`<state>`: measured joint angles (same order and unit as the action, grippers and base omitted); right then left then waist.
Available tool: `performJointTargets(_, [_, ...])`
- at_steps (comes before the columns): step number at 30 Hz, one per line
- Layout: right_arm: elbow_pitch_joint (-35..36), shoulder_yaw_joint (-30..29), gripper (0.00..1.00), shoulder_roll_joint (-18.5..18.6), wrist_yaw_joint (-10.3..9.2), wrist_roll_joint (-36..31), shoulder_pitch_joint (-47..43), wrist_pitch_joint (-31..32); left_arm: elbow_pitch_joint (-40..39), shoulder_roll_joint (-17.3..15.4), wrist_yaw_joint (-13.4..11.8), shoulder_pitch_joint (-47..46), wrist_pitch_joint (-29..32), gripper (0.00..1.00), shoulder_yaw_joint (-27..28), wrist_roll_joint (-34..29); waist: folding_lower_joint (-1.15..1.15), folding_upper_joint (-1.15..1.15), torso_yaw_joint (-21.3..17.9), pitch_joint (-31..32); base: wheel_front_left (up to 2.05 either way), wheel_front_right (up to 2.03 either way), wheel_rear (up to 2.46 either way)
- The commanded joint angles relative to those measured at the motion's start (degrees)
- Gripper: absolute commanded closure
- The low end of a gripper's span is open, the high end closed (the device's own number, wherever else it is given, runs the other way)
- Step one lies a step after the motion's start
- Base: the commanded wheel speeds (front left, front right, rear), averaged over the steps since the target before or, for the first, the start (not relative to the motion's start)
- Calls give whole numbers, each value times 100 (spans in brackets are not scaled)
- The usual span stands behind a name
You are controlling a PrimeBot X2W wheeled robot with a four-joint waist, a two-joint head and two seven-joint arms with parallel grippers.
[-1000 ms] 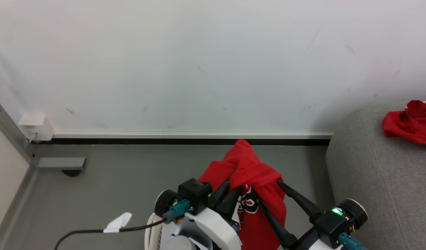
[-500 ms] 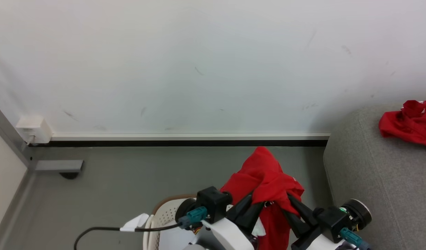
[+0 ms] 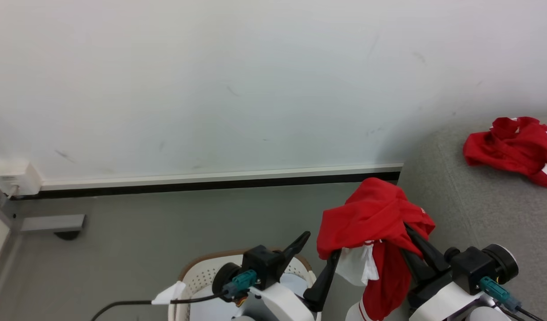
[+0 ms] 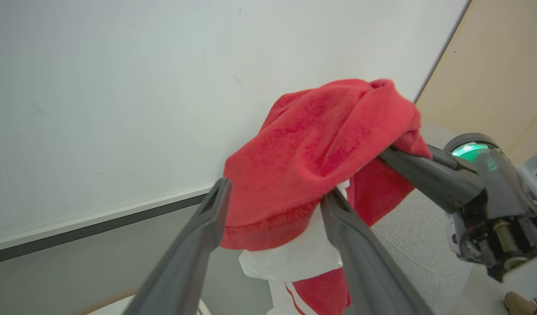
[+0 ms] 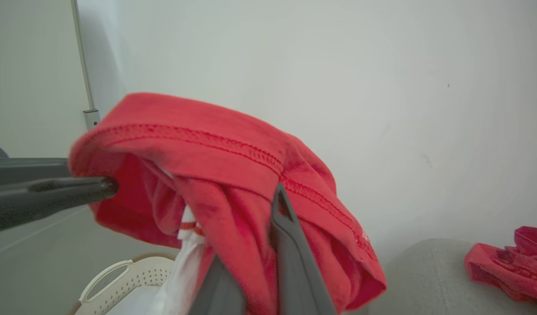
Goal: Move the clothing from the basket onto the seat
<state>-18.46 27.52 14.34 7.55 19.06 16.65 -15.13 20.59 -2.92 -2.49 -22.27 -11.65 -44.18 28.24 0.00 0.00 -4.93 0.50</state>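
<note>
Now that the left tool (image 3: 320, 244) has sprung wide open, the right tool (image 3: 414, 243) alone clamps the red jersey (image 3: 371, 218), which hangs just beside the sofa (image 3: 478, 223), ready to go over.

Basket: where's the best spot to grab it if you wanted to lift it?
Probably the handle at the end of the basket: it is a loop with an open slot, so one finger could slip through from outside and pinch it. The holey walls look curved and harder to hold.
</note>
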Motion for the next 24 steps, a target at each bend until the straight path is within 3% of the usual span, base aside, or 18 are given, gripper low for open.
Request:
performJointTargets(1, [42,-25,100,19,-13,10,-4,-2,32,-33,-5,-59,-33,0,12,-89,0,0,-104,-43,0,0,0])
performJointTargets(17, [300,-368,100,-9,-13,-49,86,-2,352,-20,-25,-344,-180,0,-120,-32,0,0,-1326,-541,0,0,0])
performJointTargets(24, [382,-512,100,-69,-13,-52,101,-2,414,-22,-8,-515,-189,0,-192,-92,0,0,-1623,-764,0,0,0])
